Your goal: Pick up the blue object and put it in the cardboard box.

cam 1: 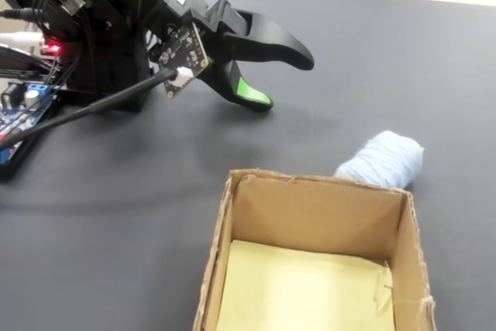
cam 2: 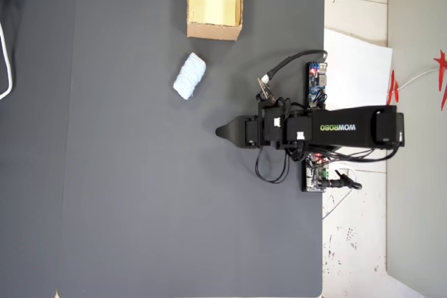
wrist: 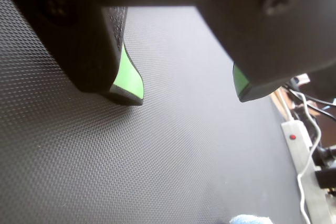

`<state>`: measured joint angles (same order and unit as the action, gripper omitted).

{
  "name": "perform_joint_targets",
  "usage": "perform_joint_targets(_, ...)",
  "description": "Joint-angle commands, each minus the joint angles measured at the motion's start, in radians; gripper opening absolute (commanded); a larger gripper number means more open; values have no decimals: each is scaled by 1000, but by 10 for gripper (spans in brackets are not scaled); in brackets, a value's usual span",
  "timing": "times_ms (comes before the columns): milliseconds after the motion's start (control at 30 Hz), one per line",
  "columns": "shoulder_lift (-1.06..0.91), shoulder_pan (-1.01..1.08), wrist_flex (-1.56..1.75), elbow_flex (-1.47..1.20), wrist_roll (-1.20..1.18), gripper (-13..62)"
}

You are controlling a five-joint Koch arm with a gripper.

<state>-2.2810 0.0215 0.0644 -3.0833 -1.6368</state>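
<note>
From my remote station I saw the end effector [wrist: 189, 98] hanging low over the dark mat [cam 2: 140, 193] that covered the worktop, its two black jaws spread apart with nothing between them; the green pads [wrist: 128, 74] on their inner faces showed plainly in the wrist view. In the fixed view the end effector [cam 1: 283, 79] pointed to the right, one jaw raised and the other nearly down at the mat. The blue object [cam 2: 190, 77] lay on the mat, well apart from the jaws and untouched. Seen from overhead it sat between the end effector [cam 2: 222, 131] and the cardboard box [cam 2: 214, 31], near the box's lower left corner but clear of it. In the fixed view the blue object [cam 1: 384, 159] rested just beyond the far wall of the cardboard box [cam 1: 318, 218] (whether the two touched there I could not tell). The box stood open with its pale yellow floor bare. In the wrist view only a sliver of the blue object [wrist: 252, 219] showed at the bottom edge, and a white power strip [wrist: 307, 166] lay along the mat's right border.
</note>
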Motion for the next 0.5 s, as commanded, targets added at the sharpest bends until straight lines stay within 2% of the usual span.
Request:
perform_joint_targets(0, -81, 6, -87, -35, -2, 341)
perform_joint_targets(467, -83, -11, 78, -35, -3, 340)
